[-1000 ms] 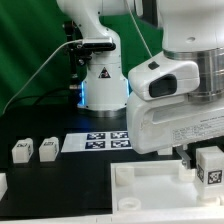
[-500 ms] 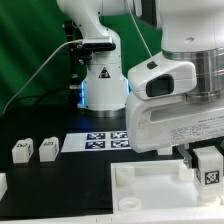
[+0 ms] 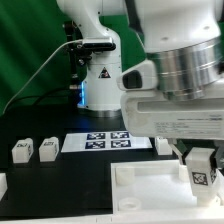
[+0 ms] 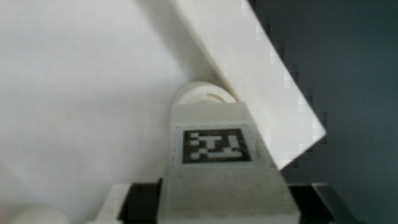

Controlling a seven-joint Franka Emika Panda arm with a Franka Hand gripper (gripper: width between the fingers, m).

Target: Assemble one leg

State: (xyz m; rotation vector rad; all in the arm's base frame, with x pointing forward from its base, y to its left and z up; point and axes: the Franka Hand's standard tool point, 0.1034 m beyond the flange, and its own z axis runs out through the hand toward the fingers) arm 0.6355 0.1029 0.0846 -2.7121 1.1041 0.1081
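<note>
Exterior view has my claw (image 3: 202, 163) drawn narrow and clamped on the small white plastic leg (image 3: 201, 175). The leg stands upright between my jaws, with its black-and-white square marker facing the camera. I hold it at the exterior view's right, over a corner of the large white square tray-like part (image 3: 145, 192); whether they touch, I cannot tell. Two similar small white blocks (image 3: 22, 151) stand close together on the black table (image 3: 70, 178), near the thin flat white marker board (image 3: 105, 142). Wrist view shows the leg (image 4: 217, 140) against that part's white surface.

leg (image 3: 202, 173) partly hidden by jaws, tray (image 3: 135, 180) cropped
</note>
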